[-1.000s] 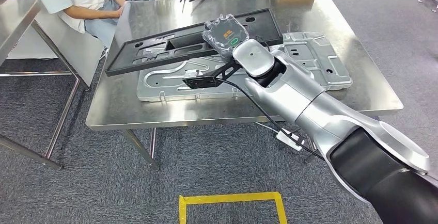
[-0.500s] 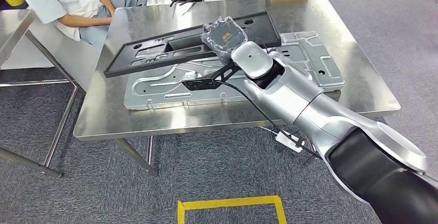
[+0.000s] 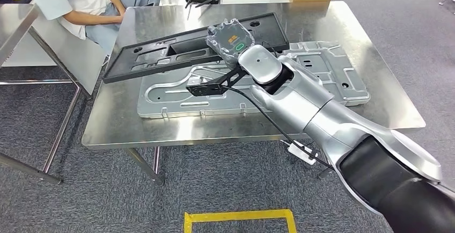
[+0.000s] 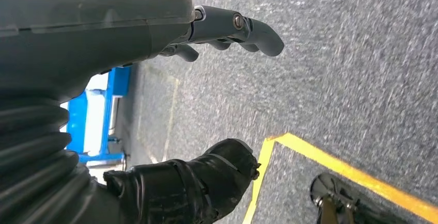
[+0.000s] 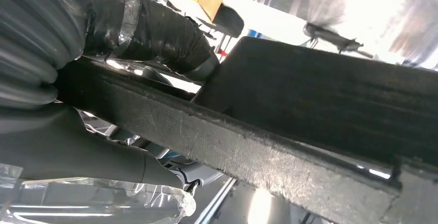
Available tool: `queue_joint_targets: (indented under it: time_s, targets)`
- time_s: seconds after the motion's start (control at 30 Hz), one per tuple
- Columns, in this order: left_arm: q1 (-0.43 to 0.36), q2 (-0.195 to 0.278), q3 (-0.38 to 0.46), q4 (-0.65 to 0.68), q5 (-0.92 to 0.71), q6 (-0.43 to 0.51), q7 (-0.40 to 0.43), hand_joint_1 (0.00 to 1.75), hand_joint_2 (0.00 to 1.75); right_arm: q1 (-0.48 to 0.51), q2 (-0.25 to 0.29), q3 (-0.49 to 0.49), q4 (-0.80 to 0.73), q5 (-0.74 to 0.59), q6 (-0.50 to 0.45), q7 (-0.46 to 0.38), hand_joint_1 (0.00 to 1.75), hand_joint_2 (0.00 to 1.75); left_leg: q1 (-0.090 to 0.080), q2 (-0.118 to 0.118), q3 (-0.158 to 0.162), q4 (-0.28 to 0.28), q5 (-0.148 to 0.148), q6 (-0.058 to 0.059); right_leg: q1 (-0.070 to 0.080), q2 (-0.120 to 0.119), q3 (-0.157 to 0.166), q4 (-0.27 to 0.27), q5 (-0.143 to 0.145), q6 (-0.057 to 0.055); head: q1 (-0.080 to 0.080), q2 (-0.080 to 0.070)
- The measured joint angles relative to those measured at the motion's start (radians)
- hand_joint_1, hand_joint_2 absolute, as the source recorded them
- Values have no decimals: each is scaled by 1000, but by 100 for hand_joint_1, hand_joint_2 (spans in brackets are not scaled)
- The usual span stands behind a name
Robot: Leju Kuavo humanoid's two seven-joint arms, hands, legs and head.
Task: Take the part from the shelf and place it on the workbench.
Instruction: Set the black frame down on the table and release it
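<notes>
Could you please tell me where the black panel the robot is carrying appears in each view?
Head view: the black panel lies tilted over the silver plate on the workbench, under the right hand.
Right wrist view: its rough edge runs across the picture.
Left wrist view: not in it.
Shared landmark: the right hand.

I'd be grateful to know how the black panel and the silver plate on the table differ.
The black panel is dark and matte; the silver plate is shiny stamped metal. The panel sits tilted, gripped by the right hand; the plate lies flat on the table beneath it. Both are long, flat parts with cut-outs.
</notes>
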Motion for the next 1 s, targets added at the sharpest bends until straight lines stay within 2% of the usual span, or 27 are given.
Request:
queue_joint_targets:
  time_s: [0.07, 0.1, 0.13, 0.23, 0.3, 0.33, 0.4, 0.43, 0.47, 0.5, 0.57, 0.6, 0.63, 0.7, 0.77, 0.8, 0.83, 0.9, 0.93, 0.97, 1.0]
  targets:
    - [1, -1, 0, 0, 0, 0, -1, 0, 175, 0, 0, 0, 1, 0, 0, 0, 175, 175, 3, -2, 5, 10, -14, -8, -3, -3, 48, -126, 74, 0, 0, 0]
    - [1, -2, 0, 0, 0, 1, -2, 0, 175, -2, 0, 0, 1, 0, 0, 0, 175, 175, 1, -3, 5, 18, -22, -14, -2, -4, 73, -182, 95, -2, 0, 0]
    - [1, -2, 0, 0, 0, 2, -3, 0, 175, -3, 0, 0, 1, 0, -1, 1, 175, 175, 0, -3, 4, 21, -27, -20, 0, -4, 88, -214, 102, -5, 0, 0]
    - [0, -2, 0, 0, 0, 8, -6, 0, 175, -1, -1, 0, 2, -2, -2, 3, 175, 175, -1, -2, 4, 19, -33, -36, 1, 0, 97, -229, 95, -19, -1, 0]
    - [-1, -3, 0, 0, 0, 10, -7, 0, 175, -1, -3, 0, 4, -4, -2, 6, 175, 175, 0, 0, -5, 46, -53, -44, -3, 1, 105, -236, 93, -29, -3, 0]
    - [-1, -3, 0, 0, 0, 11, -7, 0, 175, -1, -3, 0, 4, -4, -2, 8, 175, 175, 0, 0, -25, 86, -74, -47, -5, 2, 110, -239, 91, -34, -5, 0]
    - [-1, -4, 0, 0, 0, 14, -8, 0, 175, 3, -4, 0, 4, -7, -1, 10, 175, 175, 1, 1, -91, 212, -121, -53, -3, 3, 117, -239, 85, -41, -7, 0]
    - [0, -4, 0, 0, 0, 17, -9, 0, 175, 8, -5, 0, 4, -9, -1, 10, 175, 175, 1, 1, -125, 266, -132, -54, -1, 4, 122, -239, 82, -43, -7, 0]
    - [0, -4, 0, 0, 1, 21, -11, 0, 175, 14, -7, 0, 4, -11, -1, 10, 175, 175, 1, 1, -144, 289, -124, -54, 0, 4, 127, -239, 78, -44, -7, 0]
    - [1, -5, 0, 0, 2, 25, -14, 0, 175, 20, -10, 0, 3, -13, -1, 11, 175, 175, 1, 1, -145, 272, -98, -52, 1, 5, 133, -238, 73, -44, -7, 0]
    - [2, -6, 0, 0, 4, 32, -20, 0, 175, 28, -17, 0, -1, -14, 0, 12, 175, 175, 1, 1, -102, 151, -18, -46, 1, 7, 146, -238, 64, -41, -7, 0]
    - [3, -6, 0, 0, 4, 34, -22, 0, 175, 28, -21, 0, -3, -14, 1, 13, 175, 175, -2, 1, -74, 88, 8, -42, 3, 7, 149, -237, 60, -38, -7, 0]
    - [2, -6, 0, 0, 4, 36, -24, 0, 175, 27, -25, 0, -6, -14, 2, 14, 175, 175, -5, 0, -54, 45, 21, -37, 4, 8, 150, -237, 57, -34, -7, 0]
    - [0, -6, 0, 0, 4, 41, -26, 0, 175, 27, -34, 0, -11, -14, 7, 19, 175, 175, -11, -1, -39, 19, 17, -30, 5, 8, 151, -240, 54, -25, -7, 0]
    - [-1, -8, 0, 0, 7, 49, -32, 0, 175, 30, -45, 0, -15, -14, 10, 27, 175, 175, -7, -1, -32, 12, 17, -21, 5, 8, 153, -238, 48, -14, -6, 0]
    - [0, -9, 0, 0, 10, 54, -37, 0, 175, 31, -53, -1, -17, -14, 11, 32, 175, 175, -5, 0, -27, 8, 16, -15, 6, 6, 147, -221, 38, -8, -4, 0]
    - [0, -11, 0, 0, 14, 60, -42, 0, 175, 31, -62, -1, -20, -14, 11, 36, 175, 175, -2, 1, -21, 4, 16, -10, 6, 5, 129, -185, 20, -4, -3, 0]
    - [0, -13, 1, 0, 22, 67, -49, 0, 175, 36, -78, -2, -25, -14, 12, 43, 175, 175, -2, 1, -15, 3, 11, -1, 4, 3, 61, -60, -27, 2, 0, 0]
    - [0, -13, 1, 0, 23, 68, -48, 0, 175, 41, -85, -2, -27, -14, 14, 46, 175, 175, -3, 1, -13, 4, 8, 2, 4, 3, 24, -3, -41, 3, 0, 0]
    - [0, -14, 2, 0, 24, 69, -47, 0, 175, 48, -92, -2, -29, -14, 16, 47, 175, 175, -3, 0, -10, 5, 4, 3, 3, 3, -1, 30, -39, 4, 0, 0]
    - [0, -14, 2, 0, 24, 69, -45, 0, 175, 54, -99, -2, -31, -14, 18, 49, 175, 175, -3, -1, -6, 6, 0, 3, 1, 2, -6, 20, -16, 4, 0, 0]
